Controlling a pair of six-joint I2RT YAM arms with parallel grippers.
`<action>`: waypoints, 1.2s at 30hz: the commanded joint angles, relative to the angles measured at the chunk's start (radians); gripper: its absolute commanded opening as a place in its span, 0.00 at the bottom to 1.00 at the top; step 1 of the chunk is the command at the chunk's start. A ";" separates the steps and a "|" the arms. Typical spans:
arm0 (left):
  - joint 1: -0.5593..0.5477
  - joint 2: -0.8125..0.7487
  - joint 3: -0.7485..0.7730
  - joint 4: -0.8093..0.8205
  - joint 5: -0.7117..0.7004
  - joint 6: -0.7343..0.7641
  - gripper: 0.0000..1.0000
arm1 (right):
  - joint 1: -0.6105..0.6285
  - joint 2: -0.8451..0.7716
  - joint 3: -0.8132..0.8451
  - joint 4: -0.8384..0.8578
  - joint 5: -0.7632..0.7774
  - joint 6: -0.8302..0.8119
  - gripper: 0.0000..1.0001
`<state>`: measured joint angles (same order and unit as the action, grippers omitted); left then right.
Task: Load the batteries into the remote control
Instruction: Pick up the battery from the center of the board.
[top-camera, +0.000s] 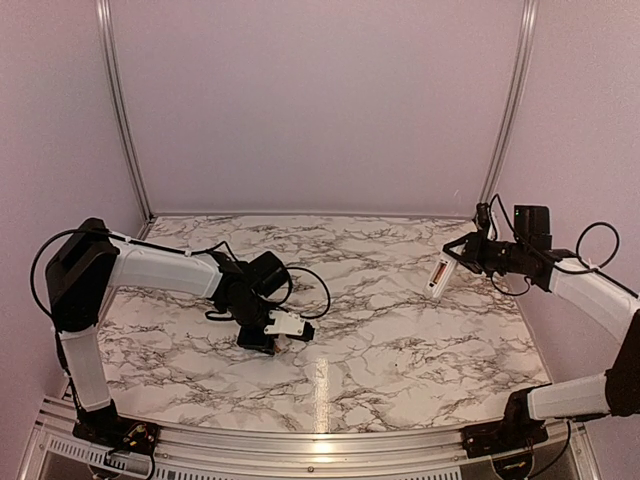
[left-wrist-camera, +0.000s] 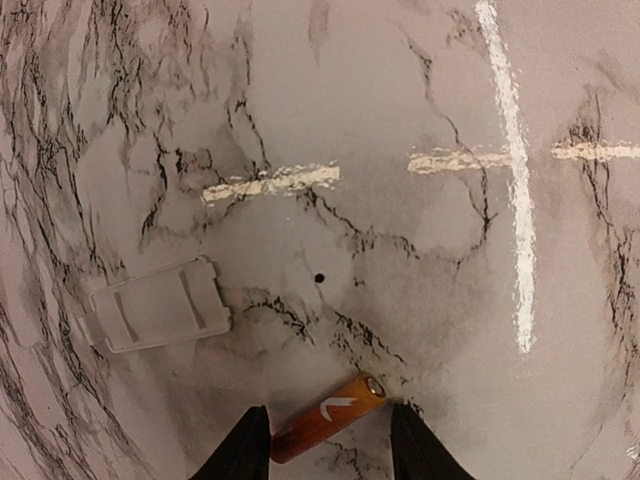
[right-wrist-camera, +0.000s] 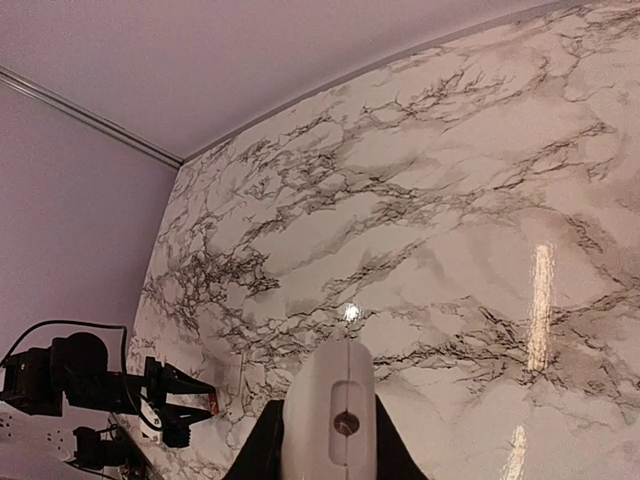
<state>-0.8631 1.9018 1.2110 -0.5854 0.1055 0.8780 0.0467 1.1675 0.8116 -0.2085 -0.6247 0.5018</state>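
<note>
An orange-red battery (left-wrist-camera: 325, 417) lies on the marble table (left-wrist-camera: 420, 250) between the fingers of my left gripper (left-wrist-camera: 330, 448). The gripper is open, with its jaws on either side of the battery, not closed on it. In the top view the left gripper (top-camera: 272, 338) is low over the table at left centre. My right gripper (top-camera: 462, 258) is shut on the white remote control (top-camera: 440, 275) and holds it tilted above the table at the right. An orange-red battery (top-camera: 441, 268) shows in its back recess. In the right wrist view the remote's end (right-wrist-camera: 335, 410) sits between the fingers.
A white battery cover (left-wrist-camera: 155, 305) lies flat on the table to the left of the battery. Pale walls and metal posts enclose the table.
</note>
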 joint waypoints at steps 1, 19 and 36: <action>0.007 0.044 0.027 -0.048 0.011 -0.012 0.38 | 0.005 -0.020 -0.013 0.064 -0.034 0.027 0.00; -0.052 0.101 0.064 -0.180 0.025 -0.486 0.00 | 0.083 0.023 -0.004 0.140 -0.067 0.015 0.00; -0.077 -0.043 -0.137 -0.010 -0.058 -0.561 0.27 | 0.103 0.032 -0.028 0.243 -0.190 0.018 0.00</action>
<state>-0.9398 1.8618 1.1454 -0.5884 0.0742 0.3286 0.1383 1.2003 0.7864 -0.0216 -0.7757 0.5224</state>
